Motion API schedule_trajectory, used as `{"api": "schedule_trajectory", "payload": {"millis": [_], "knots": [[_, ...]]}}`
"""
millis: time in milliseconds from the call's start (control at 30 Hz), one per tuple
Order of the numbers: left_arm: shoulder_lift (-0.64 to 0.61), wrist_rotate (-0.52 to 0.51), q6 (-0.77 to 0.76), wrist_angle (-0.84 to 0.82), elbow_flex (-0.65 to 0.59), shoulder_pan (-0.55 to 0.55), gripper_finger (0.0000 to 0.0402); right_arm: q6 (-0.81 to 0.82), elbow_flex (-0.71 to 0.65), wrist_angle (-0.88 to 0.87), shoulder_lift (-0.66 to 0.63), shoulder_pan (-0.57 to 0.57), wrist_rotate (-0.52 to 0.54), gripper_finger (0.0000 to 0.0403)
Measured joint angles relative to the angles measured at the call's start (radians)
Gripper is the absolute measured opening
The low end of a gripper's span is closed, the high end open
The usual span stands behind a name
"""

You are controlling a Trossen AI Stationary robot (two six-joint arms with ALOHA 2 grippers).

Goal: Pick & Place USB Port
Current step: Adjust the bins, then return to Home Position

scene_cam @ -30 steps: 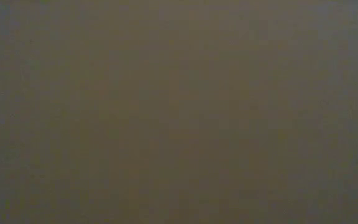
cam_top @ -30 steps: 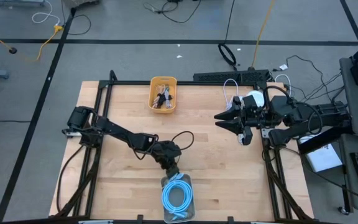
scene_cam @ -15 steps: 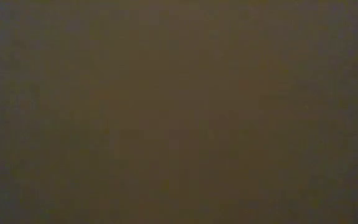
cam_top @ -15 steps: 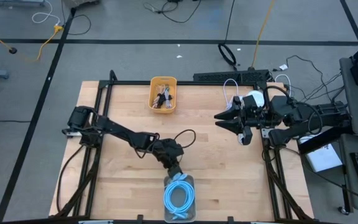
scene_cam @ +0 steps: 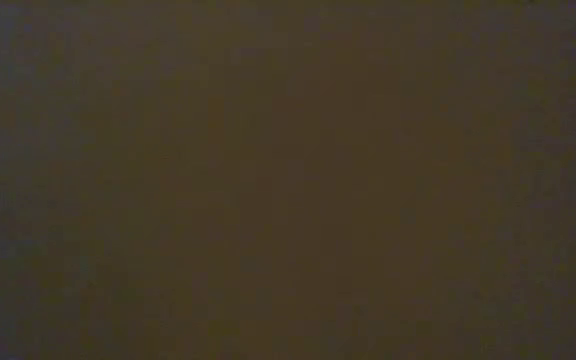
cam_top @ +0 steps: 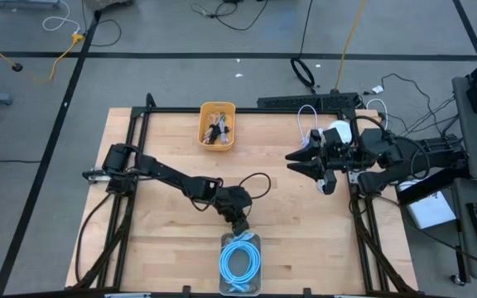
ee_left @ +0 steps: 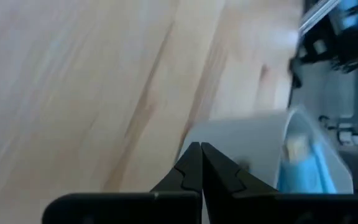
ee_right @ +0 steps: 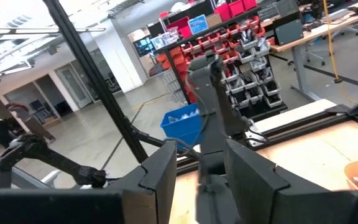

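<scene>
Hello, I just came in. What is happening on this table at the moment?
The left arm reaches across the wooden table, and its hand is shut and empty, just beside the clear container with the coiled blue cable at the near edge. The left wrist view shows its fingers pressed together, with nothing between them. The right hand waits open above the right side of the table. The yellow bin with small parts stands at the far edge, and no hand is near it.
</scene>
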Motion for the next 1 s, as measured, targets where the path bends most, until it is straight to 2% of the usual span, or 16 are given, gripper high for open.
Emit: {"api": "schedule_trajectory", "payload": {"millis": [267, 400, 567, 667, 800, 1000], "knots": [[-0.019, -0.084, 0.034, -0.014, -0.001, 0.045, 0.0, -0.002, 0.0, -0.004, 0.0, 0.009, 0.0, 0.0125], [-0.087, -0.116, 0.112, -0.09, -0.002, 0.094, 0.0, -0.003, 0.0, -0.007, -0.001, 0.009, -0.002, 0.0125], [-0.293, -0.152, 0.239, -0.293, -0.003, 0.145, 0.0, -0.01, 0.0, -0.02, -0.002, 0.009, -0.004, 0.0125], [-0.457, -0.182, 0.269, -0.425, -0.026, 0.129, 0.0, -0.01, 0.0, -0.026, -0.006, 0.009, -0.004, 0.0125], [-0.685, -0.271, 0.16, -0.489, -0.175, 0.016, 0.0, -0.011, 0.0, -0.025, -0.009, 0.008, 0.001, 0.0125], [-1.019, -0.517, -0.13, -0.31, -0.544, -0.203, 0.0, -0.062, 0.0, -0.017, -0.009, 0.008, 0.028, 0.0125]]}}
